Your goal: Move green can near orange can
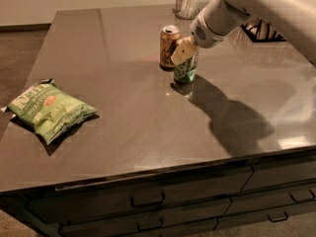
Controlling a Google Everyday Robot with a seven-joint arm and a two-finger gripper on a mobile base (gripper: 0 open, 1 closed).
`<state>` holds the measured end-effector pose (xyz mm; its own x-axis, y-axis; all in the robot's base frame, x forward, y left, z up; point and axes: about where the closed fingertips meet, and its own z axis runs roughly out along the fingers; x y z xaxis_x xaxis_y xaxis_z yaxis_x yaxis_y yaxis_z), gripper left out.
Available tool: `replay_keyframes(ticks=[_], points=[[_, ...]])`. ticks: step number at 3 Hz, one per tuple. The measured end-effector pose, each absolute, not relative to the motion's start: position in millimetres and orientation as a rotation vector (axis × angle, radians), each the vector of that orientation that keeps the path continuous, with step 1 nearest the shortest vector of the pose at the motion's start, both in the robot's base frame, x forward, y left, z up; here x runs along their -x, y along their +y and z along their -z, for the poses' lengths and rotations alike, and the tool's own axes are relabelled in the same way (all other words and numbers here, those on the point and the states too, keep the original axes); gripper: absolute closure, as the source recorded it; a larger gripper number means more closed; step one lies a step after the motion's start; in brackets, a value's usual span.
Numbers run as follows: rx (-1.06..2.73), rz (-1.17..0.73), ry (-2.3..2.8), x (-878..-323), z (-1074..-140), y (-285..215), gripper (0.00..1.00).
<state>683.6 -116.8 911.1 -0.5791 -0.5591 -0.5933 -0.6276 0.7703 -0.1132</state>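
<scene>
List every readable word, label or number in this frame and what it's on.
No text is legible.
Flat green chip bag: white lettering, too blurred to read.
Orange-gold aluminium can: dark markings, unreadable.
Green-and-white aluminium can: pattern only; the pincer is releasing its top.
Clear glass jar: no text visible.

Single high camera looks down across the countertop [148, 132] from 6 o'clock — gripper [185, 58], at 1 o'clock, releases green can [185, 73].
</scene>
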Motion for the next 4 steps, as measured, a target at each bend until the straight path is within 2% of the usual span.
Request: replay_keyframes(ticks=[3,4], points=[[0.845,-0.165,2.326,-698.1,-906.2,-129.5,0.13],[0.848,-0.167,2.327,-698.3,-904.6,-128.0,0.00]])
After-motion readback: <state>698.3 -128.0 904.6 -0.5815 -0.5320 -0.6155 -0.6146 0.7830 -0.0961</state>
